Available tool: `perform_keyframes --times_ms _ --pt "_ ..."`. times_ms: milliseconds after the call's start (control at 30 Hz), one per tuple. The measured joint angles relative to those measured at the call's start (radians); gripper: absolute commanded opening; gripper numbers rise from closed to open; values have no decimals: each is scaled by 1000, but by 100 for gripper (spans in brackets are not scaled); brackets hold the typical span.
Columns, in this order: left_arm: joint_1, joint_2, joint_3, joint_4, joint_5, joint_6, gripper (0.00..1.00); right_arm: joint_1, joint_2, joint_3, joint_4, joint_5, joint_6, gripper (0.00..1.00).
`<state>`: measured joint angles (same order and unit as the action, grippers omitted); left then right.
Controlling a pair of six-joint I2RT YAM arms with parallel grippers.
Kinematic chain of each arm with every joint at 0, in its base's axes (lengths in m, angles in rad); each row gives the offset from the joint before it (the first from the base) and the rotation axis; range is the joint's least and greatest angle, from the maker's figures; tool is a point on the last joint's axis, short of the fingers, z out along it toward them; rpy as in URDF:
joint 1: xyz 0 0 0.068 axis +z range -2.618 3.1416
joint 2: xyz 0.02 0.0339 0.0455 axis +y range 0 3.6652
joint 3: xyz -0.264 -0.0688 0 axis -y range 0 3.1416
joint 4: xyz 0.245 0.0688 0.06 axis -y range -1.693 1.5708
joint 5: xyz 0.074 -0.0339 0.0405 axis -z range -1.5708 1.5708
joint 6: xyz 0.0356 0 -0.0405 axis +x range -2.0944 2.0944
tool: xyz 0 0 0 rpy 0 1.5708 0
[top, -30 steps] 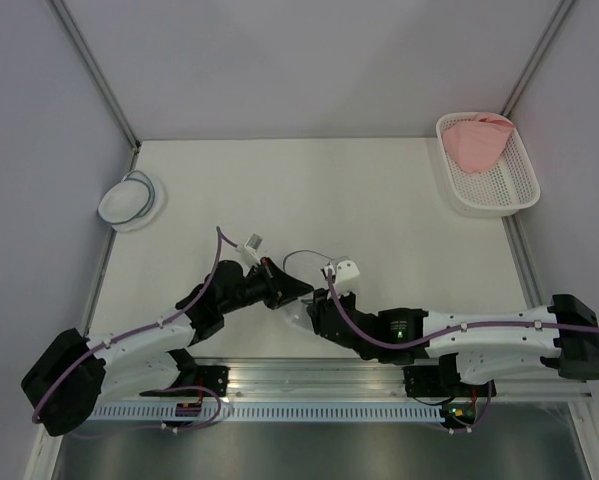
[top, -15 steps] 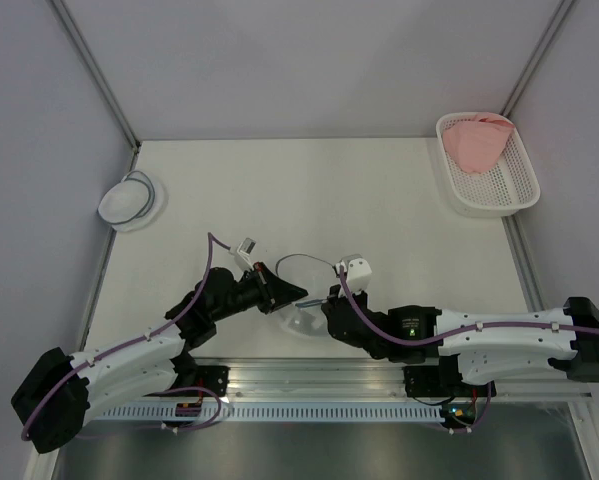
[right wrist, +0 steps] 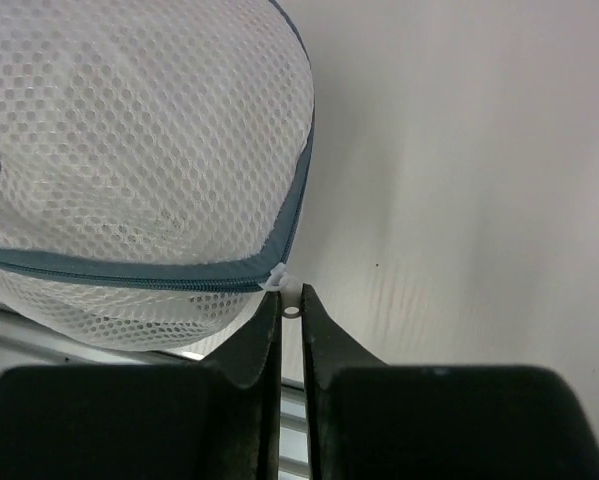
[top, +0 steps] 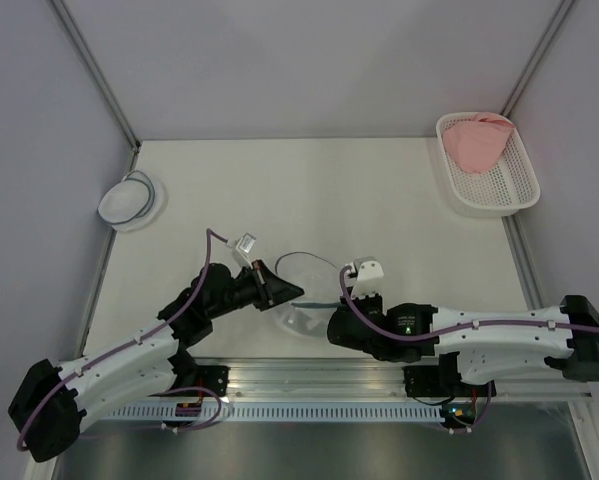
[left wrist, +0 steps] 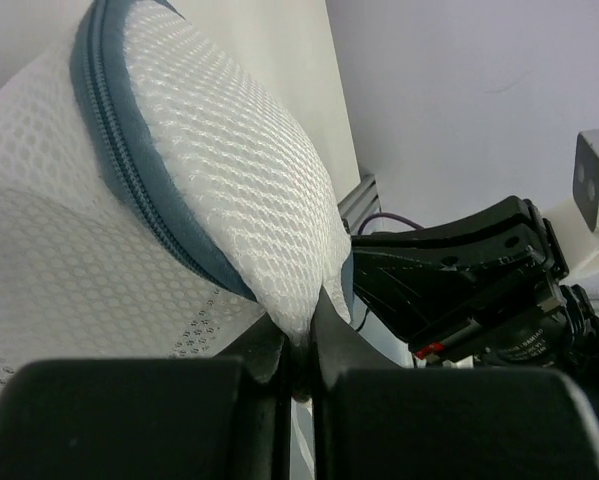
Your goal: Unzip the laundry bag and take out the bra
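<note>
Both wrist views crop the laundry bag, whose mesh hides its contents.

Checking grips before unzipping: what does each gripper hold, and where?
Left gripper pinches the mesh edge of the laundry bag beside its zipper; right gripper pinches the white zipper pull.

The left arm and right arm are built of white shells and black joints, trailed by purple cables; a green light is seen at five o'clock.

R claw shut on zip pull, dragged right; laundry bag closed.
</note>
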<state>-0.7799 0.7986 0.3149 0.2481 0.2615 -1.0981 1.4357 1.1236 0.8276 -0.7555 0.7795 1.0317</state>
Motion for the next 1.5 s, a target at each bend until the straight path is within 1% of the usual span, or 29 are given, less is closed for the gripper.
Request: perform_keyframes --times_ms 133,367,400,433,467,500,567,600,667,767,833,933,967,1067,1133,1233,1333,1500 --pt "26 68 79 -6 15 80 2 0 14 57 -97 77 89 1" --pt "76 365 270 128 144 214 2 -7 14 127 -259 226 154 0" --pt "80 399 293 144 154 227 8 -10 14 134 -276 245 153 0" --pt "84 438 319 156 166 239 24 -12 14 138 -284 260 150 0" --pt "88 472 336 170 172 253 35 -13 15 138 -286 272 145 0" --pt "92 499 344 181 172 260 53 -13 17 138 -285 276 138 0" --pt "105 539 346 184 151 271 62 -13 29 138 -280 277 120 0" --pt "113 551 342 180 135 269 69 -13 40 136 -272 276 112 0" --pt "124 555 314 180 110 266 70 -13 73 127 -247 274 93 0" --pt "127 520 237 151 63 247 73 -13 126 109 -191 259 62 1" --pt "125 462 179 108 33 218 74 -13 163 93 -136 230 37 0" --pt "113 330 97 55 3 154 75 -13 195 74 -54 183 -1 0" --pt "104 288 77 44 0 132 76 -13 198 63 -20 161 -16 1" --pt "77 214 40 49 1 65 77 -13 190 21 88 95 -62 1" --pt "66 199 15 84 6 17 79 -13 169 -17 154 54 -88 0" --pt "53 242 5 130 26 -40 79 -13 115 -66 229 -4 -125 0" --pt "23 340 8 188 46 -92 79 -13 62 -85 278 -32 -148 0" --pt "-61 457 8 288 57 -179 79 -13 -5 -111 353 -67 -180 0"
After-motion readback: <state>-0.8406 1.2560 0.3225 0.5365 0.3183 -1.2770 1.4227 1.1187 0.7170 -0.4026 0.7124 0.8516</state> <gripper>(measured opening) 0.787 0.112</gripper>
